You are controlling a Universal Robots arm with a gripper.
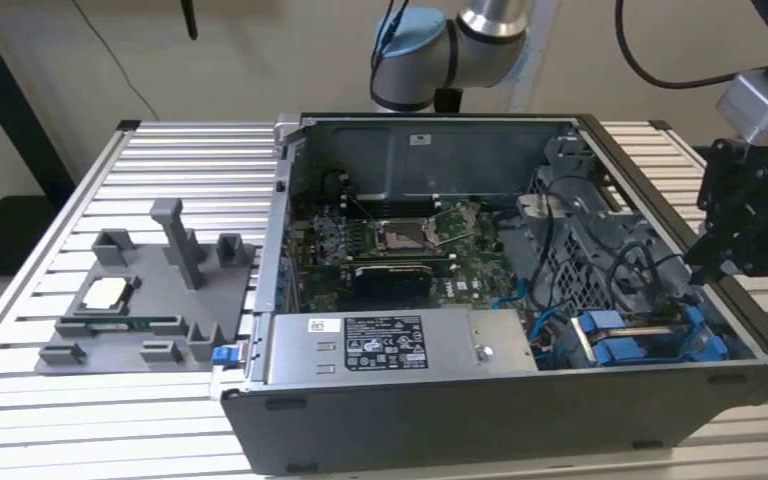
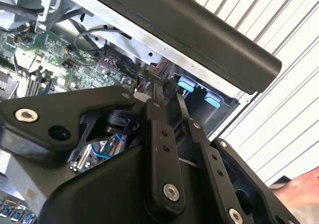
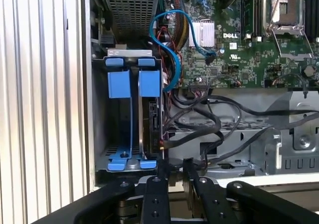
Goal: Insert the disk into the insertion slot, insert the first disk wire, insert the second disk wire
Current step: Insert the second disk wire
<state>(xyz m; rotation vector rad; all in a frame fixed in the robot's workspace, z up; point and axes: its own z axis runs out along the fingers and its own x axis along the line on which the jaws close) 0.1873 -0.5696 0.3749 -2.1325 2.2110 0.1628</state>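
The disk (image 3: 152,119) appears already seated edge-on in the insertion slot (image 3: 99,127), next to the blue tabs (image 3: 134,83) at the corner of the computer case (image 1: 491,425) on the table (image 1: 77,425). So the wire steps look to be still to come. The gripper (image 3: 174,164) hangs just above the slot, its fingers slightly spread with nothing between them. A loose black wire (image 3: 162,144) ends beside the disk. Plugging it in would call for fine alignment among crowded cables.
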